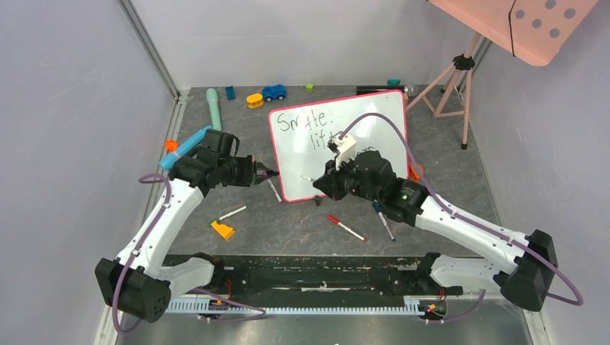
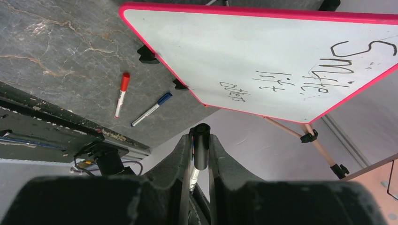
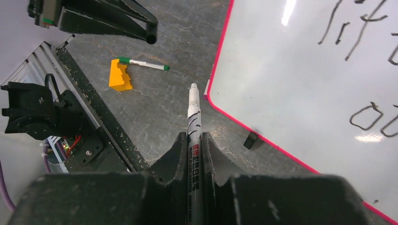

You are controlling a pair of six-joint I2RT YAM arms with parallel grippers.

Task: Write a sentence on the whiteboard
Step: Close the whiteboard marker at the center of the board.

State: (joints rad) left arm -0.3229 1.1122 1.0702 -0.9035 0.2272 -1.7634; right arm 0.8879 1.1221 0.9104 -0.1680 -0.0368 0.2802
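Observation:
The whiteboard (image 1: 360, 126) stands tilted at the table's middle, pink-framed, on small black feet. The sentence (image 1: 309, 122) runs across it in black staggered words, seen also in the left wrist view as the sentence (image 2: 300, 77) on the whiteboard (image 2: 244, 51). My right gripper (image 3: 193, 136) is shut on an uncapped marker (image 3: 193, 117), whose tip hangs over the whiteboard (image 3: 300, 75), near its lower left corner. My left gripper (image 2: 201, 137) is shut on a black marker cap (image 2: 201, 147), off the board's left edge. Both show from above: left gripper (image 1: 267, 173), right gripper (image 1: 321, 187).
Loose markers lie on the table: red marker (image 1: 345, 228), blue marker (image 1: 383, 221), green-capped marker (image 1: 231, 213), another marker (image 1: 274, 190). A yellow block (image 1: 223, 230) sits front left. Toys line the back, among them a teal cylinder (image 1: 214, 108). A tripod (image 1: 453, 79) stands back right.

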